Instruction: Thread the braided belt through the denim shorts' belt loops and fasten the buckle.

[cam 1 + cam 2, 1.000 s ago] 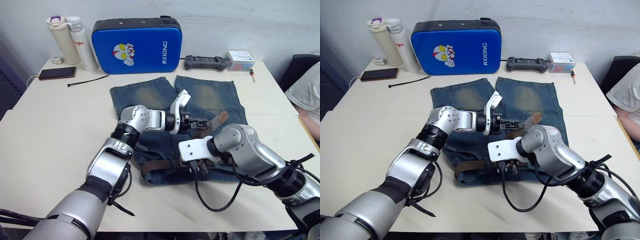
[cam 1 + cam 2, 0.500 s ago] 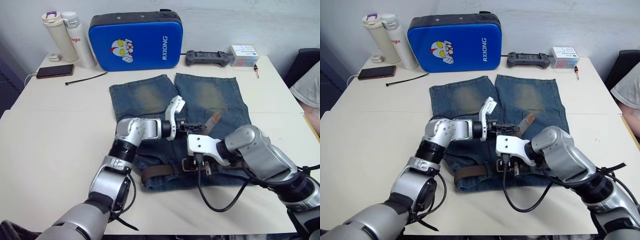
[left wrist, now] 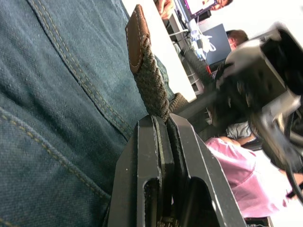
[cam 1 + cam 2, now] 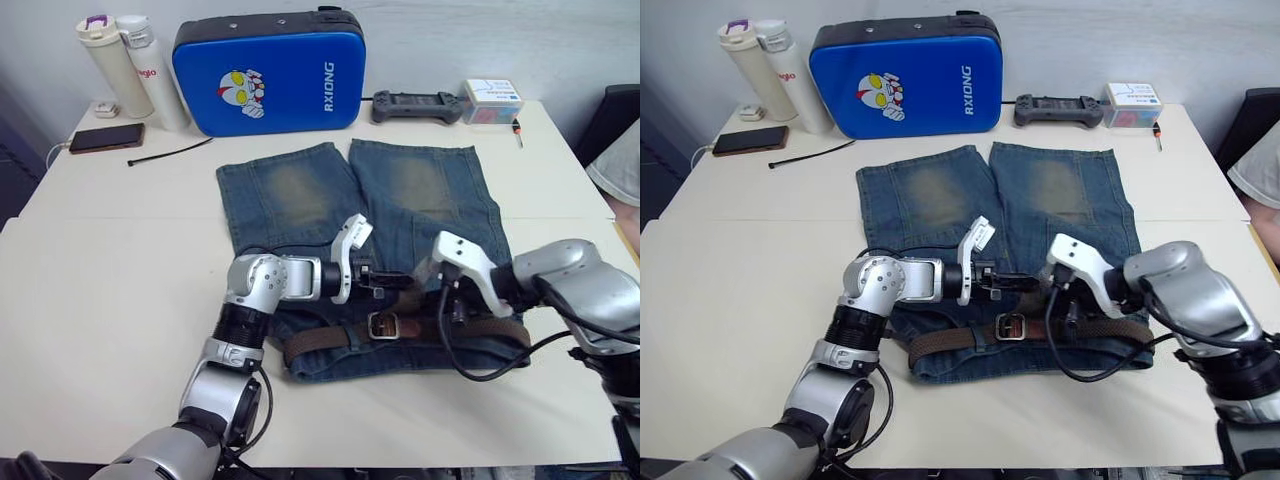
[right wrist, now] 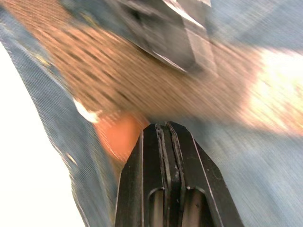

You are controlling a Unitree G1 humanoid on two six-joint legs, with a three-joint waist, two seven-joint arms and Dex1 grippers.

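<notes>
Along the near waistband of the denim shorts (image 4: 300,190) the braided belt (image 4: 310,344) lay with its silver buckle (image 4: 383,326) at the middle. Just beyond it, the left gripper (image 4: 400,281) was clamped shut on the belt's woven end, whose tan tip (image 3: 136,35) stuck out past the fingers, while the right gripper (image 4: 1073,318) hung over the belt to the buckle's right with both fingers pressed together on nothing. At the table's (image 4: 100,260) far edge stood a bright blue case (image 4: 265,72) with two bottles (image 4: 125,70) to its left.
</notes>
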